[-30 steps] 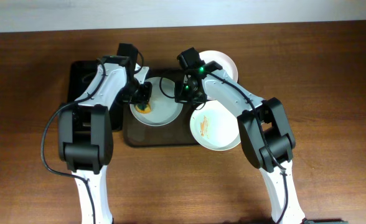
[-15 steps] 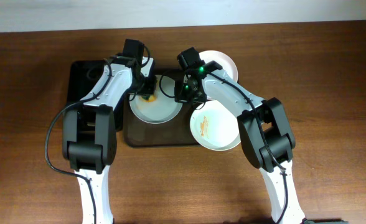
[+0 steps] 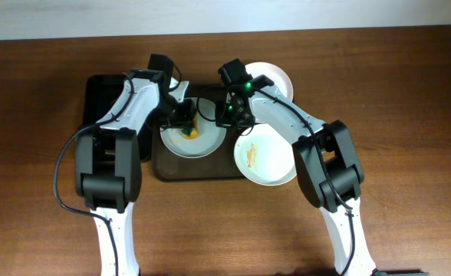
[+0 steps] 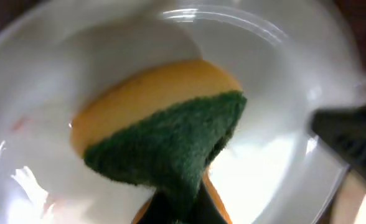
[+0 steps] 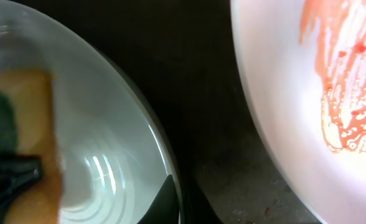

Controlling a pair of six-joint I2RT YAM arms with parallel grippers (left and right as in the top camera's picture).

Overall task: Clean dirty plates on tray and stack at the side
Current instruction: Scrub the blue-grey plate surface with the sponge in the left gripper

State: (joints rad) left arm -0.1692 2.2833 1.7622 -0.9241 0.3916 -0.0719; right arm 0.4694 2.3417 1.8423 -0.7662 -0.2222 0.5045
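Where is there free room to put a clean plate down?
Bare table lies right of the right arm, left of the black bin, and in front of the tray between the arm bases. Crowded: the tray itself, under plates and both arms.

Brown wooden tabletop (image 3: 409, 153) seen from above, with a pale wall along its far edge. Towards the far edge, left of centre, a dark brown tray (image 3: 176, 170) lies flat. A black bin (image 3: 99, 92) sits touching the tray's left side. A white plate (image 3: 281, 77) rests by the tray's far right corner. A second white plate (image 3: 268, 165), smeared orange, overlaps the tray's near right corner
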